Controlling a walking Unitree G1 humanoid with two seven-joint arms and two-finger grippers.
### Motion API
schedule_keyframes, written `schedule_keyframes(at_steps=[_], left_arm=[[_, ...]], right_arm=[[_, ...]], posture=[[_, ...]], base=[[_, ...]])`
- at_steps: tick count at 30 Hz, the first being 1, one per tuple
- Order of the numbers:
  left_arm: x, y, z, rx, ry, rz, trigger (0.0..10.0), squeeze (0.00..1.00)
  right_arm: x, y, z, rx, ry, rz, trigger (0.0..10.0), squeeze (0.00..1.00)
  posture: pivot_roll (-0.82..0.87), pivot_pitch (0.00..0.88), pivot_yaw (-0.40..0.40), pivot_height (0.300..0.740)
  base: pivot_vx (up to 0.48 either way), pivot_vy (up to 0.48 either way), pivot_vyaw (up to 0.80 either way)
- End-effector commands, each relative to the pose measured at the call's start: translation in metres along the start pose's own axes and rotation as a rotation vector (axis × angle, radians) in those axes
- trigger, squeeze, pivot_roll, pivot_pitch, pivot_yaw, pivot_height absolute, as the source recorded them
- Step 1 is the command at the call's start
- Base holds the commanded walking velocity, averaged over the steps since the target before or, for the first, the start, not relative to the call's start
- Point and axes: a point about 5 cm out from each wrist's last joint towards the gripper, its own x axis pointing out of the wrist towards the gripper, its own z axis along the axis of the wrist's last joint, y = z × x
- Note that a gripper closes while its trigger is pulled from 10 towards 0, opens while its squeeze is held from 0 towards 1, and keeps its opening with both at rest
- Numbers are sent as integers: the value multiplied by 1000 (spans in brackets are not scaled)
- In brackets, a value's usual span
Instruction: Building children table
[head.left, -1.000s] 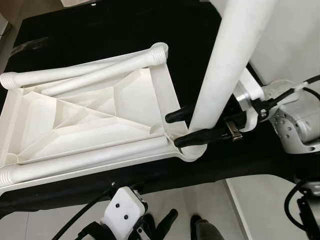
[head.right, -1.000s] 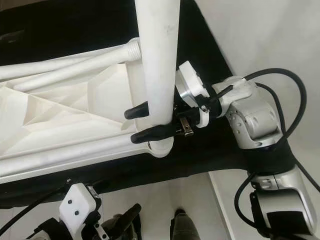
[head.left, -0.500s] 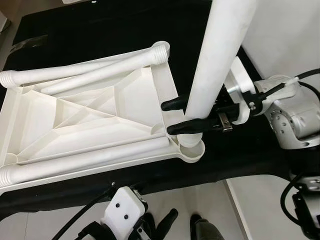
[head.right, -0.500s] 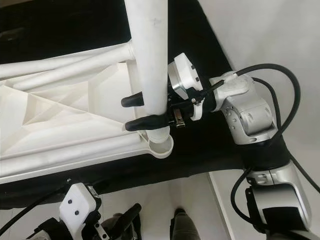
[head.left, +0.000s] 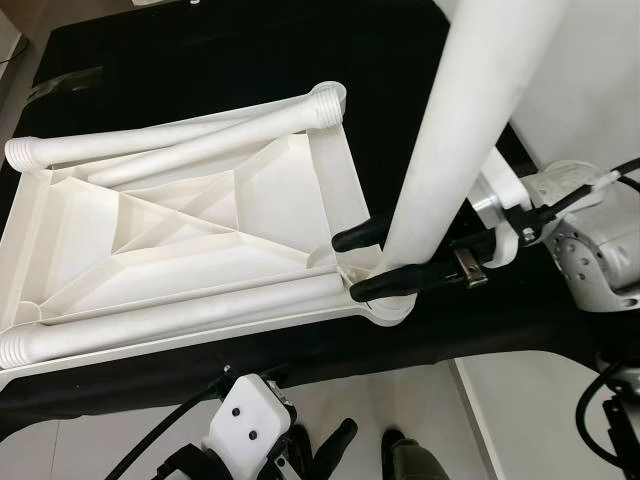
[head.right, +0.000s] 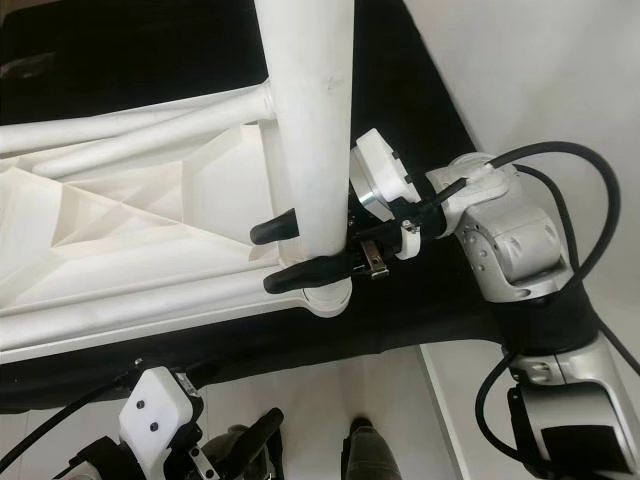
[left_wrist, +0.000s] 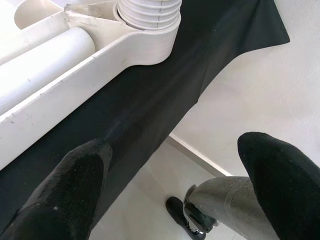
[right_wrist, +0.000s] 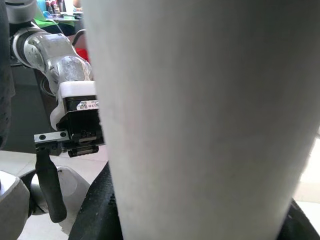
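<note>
A white plastic table top (head.left: 180, 240) lies upside down on a black cloth. Three loose white legs rest on its ribbed underside, one (head.left: 180, 312) along the near edge. My right gripper (head.left: 350, 265) is shut on a fourth leg (head.left: 450, 150), which it holds upright at the near right corner socket (head.left: 395, 312). In the left wrist view the leg's ribbed end (left_wrist: 150, 15) sits in that socket (left_wrist: 155, 47). The leg (right_wrist: 200, 125) is close up in the right wrist view. My left gripper (left_wrist: 175, 190) hangs open and holds nothing, low in front of the cloth's near edge.
The black cloth (head.left: 200, 60) covers a low surface, and its edge (left_wrist: 150, 125) drops to the pale floor (head.left: 520, 420). A dark shoe and a grey leg (left_wrist: 215, 205) stand on the floor close to my left gripper. A white wall rises on the right.
Half a second ago the leg's lower end was up and to the left, leaving the socket uncovered. Now the right gripper has brought it back down into the socket.
</note>
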Motion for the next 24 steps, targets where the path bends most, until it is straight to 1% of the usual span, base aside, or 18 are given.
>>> schedule_keyframes(at_steps=[1, 7, 10, 12, 15, 17, 20, 24], left_arm=[[-1, -3, -4, -23, 18, -9, 10000, 0], [0, -3, -4, -23, 15, -5, 10000, 0], [0, -2, -4, -23, 14, -2, 10000, 0], [0, -2, -4, -23, 13, 0, 10000, 0], [0, -2, -3, -24, 12, 2, 10000, 0], [0, -2, -3, -24, 12, 2, 10000, 0], [0, -2, -3, -24, 10, 5, 10000, 0], [0, -2, -3, -25, 10, 5, 10000, 0]], right_arm=[[6, 8, -18, 96, 44, 58, 10000, 0], [10, 9, -20, 101, 46, 68, 10000, 0], [18, 6, -20, 94, 43, 67, 10000, 0], [24, 8, -19, 87, 28, 81, 10000, 0], [29, 11, -17, 83, 15, 99, 10000, 0], [29, 11, -17, 83, 15, 99, 10000, 0], [33, 16, -18, 62, 37, 128, 10000, 0], [35, 16, -18, 61, 40, 129, 10000, 0]], posture=[[-8, 362, 96, 740], [-8, 364, 94, 740], [-9, 368, 90, 740], [-8, 369, 89, 740], [-6, 370, 87, 740], [-6, 370, 87, 740], [-7, 372, 87, 740], [-7, 372, 87, 740]], base=[[0, 0, 0], [0, 0, 0], [0, 0, 0], [0, 0, 0], [0, 0, 0], [0, 0, 0], [0, 0, 0], [0, 0, 0]])
